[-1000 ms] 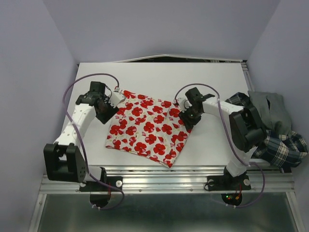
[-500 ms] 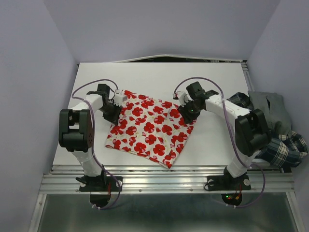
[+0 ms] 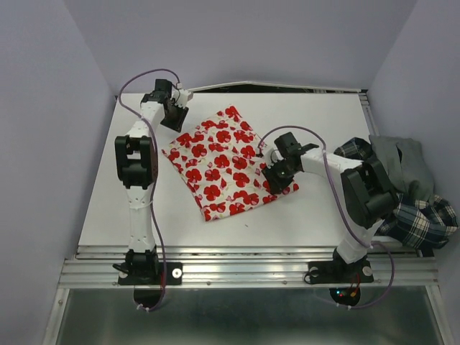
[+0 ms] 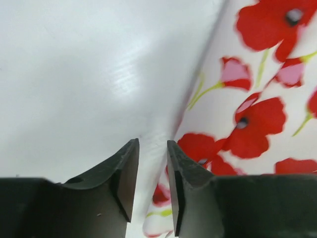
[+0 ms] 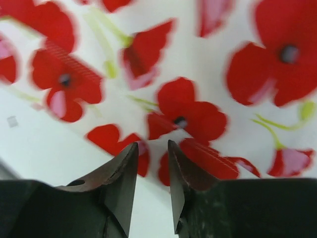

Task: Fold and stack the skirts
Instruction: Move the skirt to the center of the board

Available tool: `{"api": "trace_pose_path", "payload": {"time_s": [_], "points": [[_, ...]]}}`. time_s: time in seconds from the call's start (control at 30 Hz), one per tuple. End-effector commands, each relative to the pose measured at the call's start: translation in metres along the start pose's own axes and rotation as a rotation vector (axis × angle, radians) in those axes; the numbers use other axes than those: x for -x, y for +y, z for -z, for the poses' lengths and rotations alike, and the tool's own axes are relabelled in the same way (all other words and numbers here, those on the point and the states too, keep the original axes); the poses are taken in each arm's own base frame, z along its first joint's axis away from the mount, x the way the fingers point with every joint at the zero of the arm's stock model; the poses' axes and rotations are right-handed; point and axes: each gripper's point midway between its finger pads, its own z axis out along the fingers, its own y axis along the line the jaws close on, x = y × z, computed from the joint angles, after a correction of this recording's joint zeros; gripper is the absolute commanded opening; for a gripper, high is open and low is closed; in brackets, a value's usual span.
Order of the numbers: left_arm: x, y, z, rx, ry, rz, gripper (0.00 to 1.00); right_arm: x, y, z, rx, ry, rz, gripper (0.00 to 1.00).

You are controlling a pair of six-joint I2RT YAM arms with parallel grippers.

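The white skirt with red blotchy print (image 3: 223, 162) lies flat and slanted on the white table (image 3: 323, 115). My left gripper (image 3: 173, 122) is stretched out to the far left, at the skirt's back left edge. In the left wrist view (image 4: 152, 144) its jaws stand nearly closed with the skirt's hem (image 4: 163, 218) running between them. My right gripper (image 3: 276, 177) sits on the skirt's right edge. In the right wrist view (image 5: 152, 145) its jaws stand slightly open over the skirt (image 5: 198, 59). The grey skirt (image 3: 402, 162) and the plaid skirt (image 3: 424, 219) lie heaped at the right.
The heap of the grey and plaid skirts hangs over the table's right edge, beside my right arm's elbow (image 3: 366, 190). Purple walls close in the table on the left, back and right. A metal rail (image 3: 251, 269) runs along the near edge.
My left arm has swung far to the back left and my right gripper has hardly moved. The printed skirt was dragged back and turned, and it looks about as wide as before.
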Motion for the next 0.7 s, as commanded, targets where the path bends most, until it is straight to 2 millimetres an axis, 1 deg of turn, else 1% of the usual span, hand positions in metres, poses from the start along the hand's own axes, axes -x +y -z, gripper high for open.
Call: {"api": "trace_pose_path", "payload": {"time_s": [0.0, 0.03, 0.07, 0.1, 0.13, 0.17, 0.2, 0.23, 0.27, 0.3, 0.33, 0.37, 0.4, 0.43, 0.5, 0.53, 0.57, 0.63, 0.67], "points": [[0.042, 0.013, 0.055, 0.087, -0.084, -0.027, 0.54, 0.017, 0.084, 0.037, 0.319, -0.058, -0.033, 0.37], [0.040, 0.010, 0.061, 0.078, -0.090, -0.040, 0.56, 0.029, 0.096, 0.048, 0.368, -0.093, -0.025, 0.43], [0.053, 0.006, 0.092, 0.085, -0.156, -0.053, 0.56, 0.042, 0.108, 0.061, 0.429, -0.130, -0.036, 0.45], [0.043, -0.007, 0.088, 0.035, -0.164, -0.055, 0.56, 0.066, 0.107, 0.076, 0.414, -0.197, -0.007, 0.50], [0.055, -0.014, 0.117, 0.033, -0.242, -0.068, 0.56, 0.080, 0.101, 0.080, 0.377, -0.228, -0.007, 0.54], [0.052, -0.033, 0.124, -0.050, -0.268, -0.075, 0.56, 0.089, 0.094, 0.079, 0.346, -0.246, -0.001, 0.54], [0.045, -0.045, 0.127, -0.094, -0.267, -0.078, 0.56, 0.098, 0.087, 0.077, 0.310, -0.259, 0.004, 0.54], [0.029, -0.063, 0.131, -0.139, -0.248, -0.081, 0.56, 0.114, 0.071, 0.079, 0.242, -0.296, 0.008, 0.54], [0.024, -0.073, 0.133, -0.170, -0.254, -0.084, 0.54, 0.119, 0.058, 0.076, 0.208, -0.304, -0.013, 0.53], [0.002, -0.090, 0.123, -0.231, -0.216, -0.072, 0.53, 0.120, 0.044, 0.062, 0.178, -0.285, -0.042, 0.50], [-0.006, -0.097, 0.121, -0.246, -0.206, -0.071, 0.53, 0.127, 0.027, 0.058, 0.120, -0.292, -0.047, 0.48], [-0.009, -0.109, 0.121, -0.258, -0.204, -0.079, 0.52, 0.131, 0.014, 0.051, 0.093, -0.298, -0.050, 0.47], [-0.014, -0.114, 0.115, -0.267, -0.196, -0.073, 0.50, 0.131, 0.002, 0.043, 0.062, -0.287, -0.056, 0.45], [-0.027, -0.123, 0.105, -0.284, -0.169, -0.071, 0.47, 0.128, -0.017, 0.027, 0.019, -0.258, -0.058, 0.40], [-0.038, -0.133, 0.098, -0.320, -0.145, -0.045, 0.45, 0.122, -0.034, 0.012, -0.021, -0.228, -0.062, 0.38], [-0.048, -0.137, 0.092, -0.338, -0.124, -0.034, 0.45, 0.119, -0.037, 0.006, -0.030, -0.217, -0.058, 0.37], [-0.051, -0.140, 0.089, -0.347, -0.117, -0.028, 0.43, 0.111, -0.041, -0.004, -0.043, -0.198, -0.058, 0.37], [-0.060, -0.146, 0.085, -0.358, -0.095, -0.035, 0.42, 0.102, -0.041, -0.011, -0.042, -0.180, -0.058, 0.36], [-0.062, -0.147, 0.083, -0.355, -0.086, -0.036, 0.41, 0.100, -0.039, -0.011, -0.034, -0.186, -0.055, 0.35]]}}
